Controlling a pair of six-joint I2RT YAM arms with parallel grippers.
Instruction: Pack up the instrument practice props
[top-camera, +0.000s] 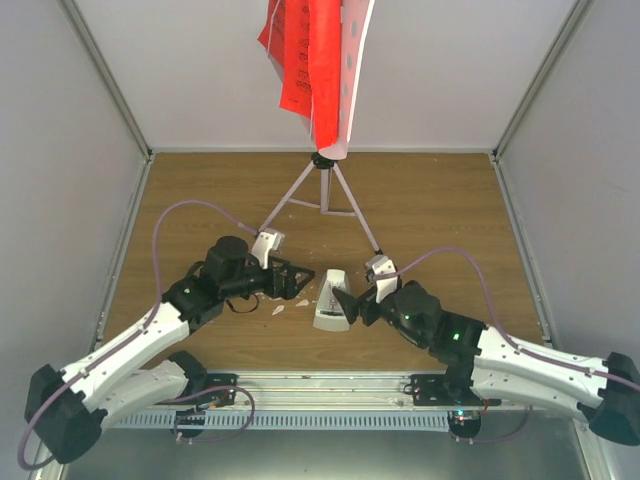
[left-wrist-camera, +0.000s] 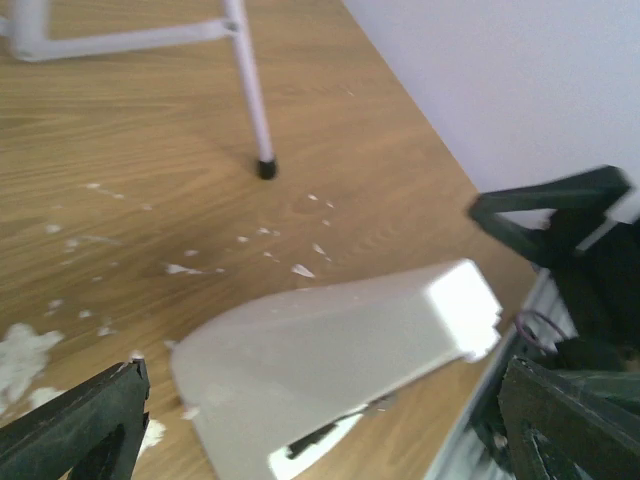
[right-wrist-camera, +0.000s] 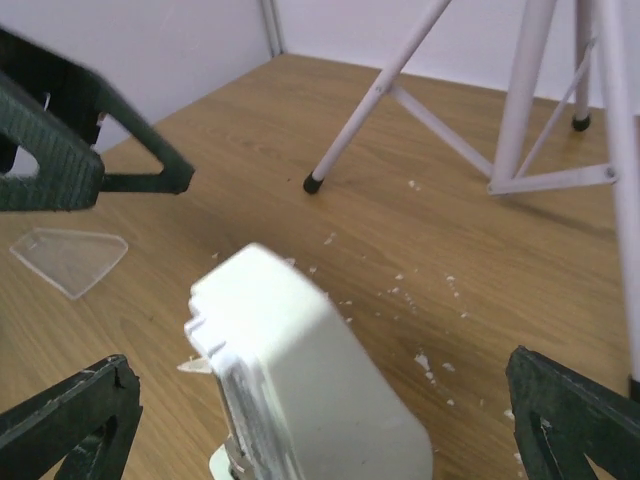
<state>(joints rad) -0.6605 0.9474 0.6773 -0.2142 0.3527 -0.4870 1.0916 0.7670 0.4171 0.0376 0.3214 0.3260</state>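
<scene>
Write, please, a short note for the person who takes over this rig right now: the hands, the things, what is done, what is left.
Left hand: open, fingers to the left of the metronome.
Right hand: open, near it on the opposite side.
Metronome: on the table, gripped by neither.
Music stand: upright at the far side, red sheets on its plate.
Done: nothing visibly packed.
Left: everything; no box in view.

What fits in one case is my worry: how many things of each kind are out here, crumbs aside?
music stand: 1
bunch of red sheets on the stand: 1 (they overlap too much to count singly)
metronome: 1
clear plastic piece: 1
Total: 4
</scene>
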